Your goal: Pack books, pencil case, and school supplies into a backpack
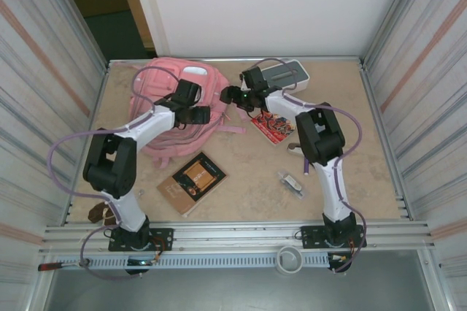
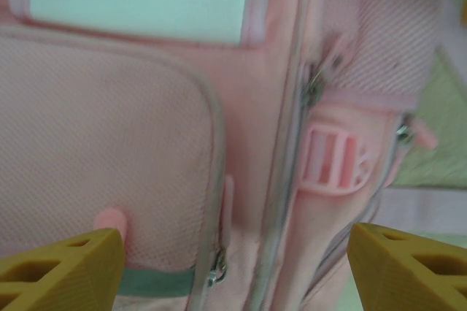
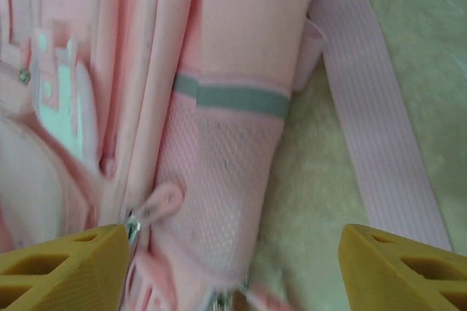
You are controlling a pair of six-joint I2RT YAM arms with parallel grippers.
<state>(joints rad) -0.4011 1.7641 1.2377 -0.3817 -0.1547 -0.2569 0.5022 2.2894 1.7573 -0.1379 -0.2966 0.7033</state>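
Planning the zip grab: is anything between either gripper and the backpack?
Nothing visible. The left gripper and the right gripper hang open right above the backpack, its pink fabric directly in front of them.

Beige table (image 1: pixel 241 179), backpack (image 1: pixel 157 88), brown book (image 1: pixel 191 182), red book (image 1: pixel 273 127)

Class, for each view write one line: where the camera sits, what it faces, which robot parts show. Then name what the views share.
Top external: above and behind the arm bases, looking down at the table; both arms show, left gripper and right gripper at the backpack.
Left wrist: on the left arm, facing the backpack's mesh pocket and buckle; its spread yellow fingertips show.
Right wrist: on the right arm, facing the backpack's side and a strap; its spread fingertips show.
Shared: every view sees the backpack.
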